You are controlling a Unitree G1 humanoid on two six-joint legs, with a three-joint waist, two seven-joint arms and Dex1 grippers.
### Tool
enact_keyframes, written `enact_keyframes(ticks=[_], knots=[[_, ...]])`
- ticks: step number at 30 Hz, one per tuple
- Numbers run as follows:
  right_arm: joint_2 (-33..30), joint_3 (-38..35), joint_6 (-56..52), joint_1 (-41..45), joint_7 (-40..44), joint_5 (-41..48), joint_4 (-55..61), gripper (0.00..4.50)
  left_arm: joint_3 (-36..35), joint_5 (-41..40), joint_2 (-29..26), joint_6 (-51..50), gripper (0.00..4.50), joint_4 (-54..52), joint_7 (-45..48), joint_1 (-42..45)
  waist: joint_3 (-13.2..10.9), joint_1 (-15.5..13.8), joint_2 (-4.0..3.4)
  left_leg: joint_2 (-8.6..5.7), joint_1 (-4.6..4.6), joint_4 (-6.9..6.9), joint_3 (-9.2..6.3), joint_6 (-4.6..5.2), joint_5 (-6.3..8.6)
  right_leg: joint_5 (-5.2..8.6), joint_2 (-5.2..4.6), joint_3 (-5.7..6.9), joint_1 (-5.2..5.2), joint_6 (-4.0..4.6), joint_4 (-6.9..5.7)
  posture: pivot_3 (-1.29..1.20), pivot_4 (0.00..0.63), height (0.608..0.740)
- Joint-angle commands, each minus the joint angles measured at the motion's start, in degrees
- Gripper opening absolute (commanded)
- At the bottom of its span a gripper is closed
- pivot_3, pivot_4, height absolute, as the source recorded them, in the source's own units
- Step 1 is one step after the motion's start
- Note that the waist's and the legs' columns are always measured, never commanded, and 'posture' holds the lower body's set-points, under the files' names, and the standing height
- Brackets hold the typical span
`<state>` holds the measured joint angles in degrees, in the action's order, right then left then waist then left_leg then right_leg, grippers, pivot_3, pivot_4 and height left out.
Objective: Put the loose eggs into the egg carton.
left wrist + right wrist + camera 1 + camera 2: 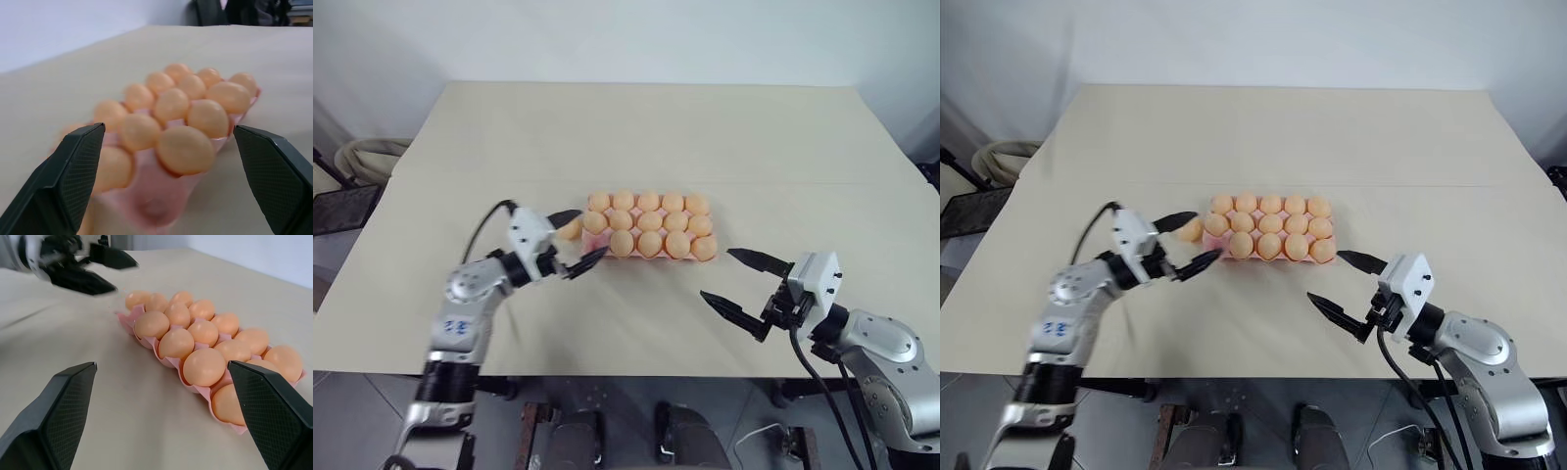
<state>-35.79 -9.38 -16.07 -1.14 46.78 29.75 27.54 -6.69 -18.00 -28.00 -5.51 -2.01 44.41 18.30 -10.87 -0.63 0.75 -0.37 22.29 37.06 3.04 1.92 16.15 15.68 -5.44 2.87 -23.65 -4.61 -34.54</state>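
The pink egg carton [590, 239] lies mid-table with pale orange eggs in nearly all its cups; the near-left corner cup [156, 205] shows bare pink. One loose egg [570, 229] sits just off the carton's left end, and I cannot tell whether it touches the rim. My left gripper [576, 238] is open, its two fingers straddling that egg and the carton corner, gripping nothing. My right gripper [717, 274] hovers open and empty near the table's front edge, right of the carton. In the right wrist view the carton [146, 343] lies ahead with the left gripper [93, 269] beyond it.
The beige table [636, 127] has wide bare room behind the carton and on both sides. Off its left edge are a coiled pale hose [367, 157] and a dark box [335, 208]. The front edge runs just below both arms.
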Motion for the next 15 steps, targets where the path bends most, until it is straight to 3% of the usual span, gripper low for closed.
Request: enact_keyframes(ticks=[1, 5, 9, 15], knots=[[0.01, -0.25, 1.81, 1.06, 2.0, 1.14, -0.5, 4.5, -7.36, -2.27, -4.58, 5.52, 4.47, -3.25, 3.2, -6.24, 0.0, 0.51, 0.0, 0.01, 0.0, -0.03, 0.0, 0.01, -0.01, 0.01, 0.0, 0.0, -0.02, 0.02, 0.01, 0.0, 0.15, 0.74], [0.23, 0.85, 2.42, 3.4, 3.41, 0.73, -2.84, 4.5, -14.75, -2.76, -7.35, 9.15, 4.47, -2.17, 3.41, -15.29, -0.01, 0.74, -0.01, 0.02, 0.02, -0.04, -0.01, -0.19, 0.16, 0.02, -0.01, 0.01, 0.0, 0.04, 0.13, 0.0, 0.15, 0.74], [0.29, 1.11, 3.96, 4.86, 4.86, 0.18, -5.13, 4.5, -17.83, -5.69, -9.02, 7.26, 4.47, -2.89, 5.97, -22.29, -0.01, 0.7, -0.01, 0.02, 0.02, -0.1, -0.01, -0.21, 0.19, 0.06, -0.02, 0.01, 0.0, 0.11, 0.21, 0.0, 0.15, 0.74], [-0.44, 0.51, 5.99, 5.33, 6.5, -0.55, -7.91, 4.5, -15.51, -5.3, -7.92, 5.47, 4.47, -5.29, 3.03, -21.5, -0.02, 0.24, -0.03, 0.02, 0.08, -0.1, -0.02, -0.17, 0.21, 0.12, -0.06, 0.03, 0.04, 0.22, 0.36, 0.0, 0.15, 0.74]])
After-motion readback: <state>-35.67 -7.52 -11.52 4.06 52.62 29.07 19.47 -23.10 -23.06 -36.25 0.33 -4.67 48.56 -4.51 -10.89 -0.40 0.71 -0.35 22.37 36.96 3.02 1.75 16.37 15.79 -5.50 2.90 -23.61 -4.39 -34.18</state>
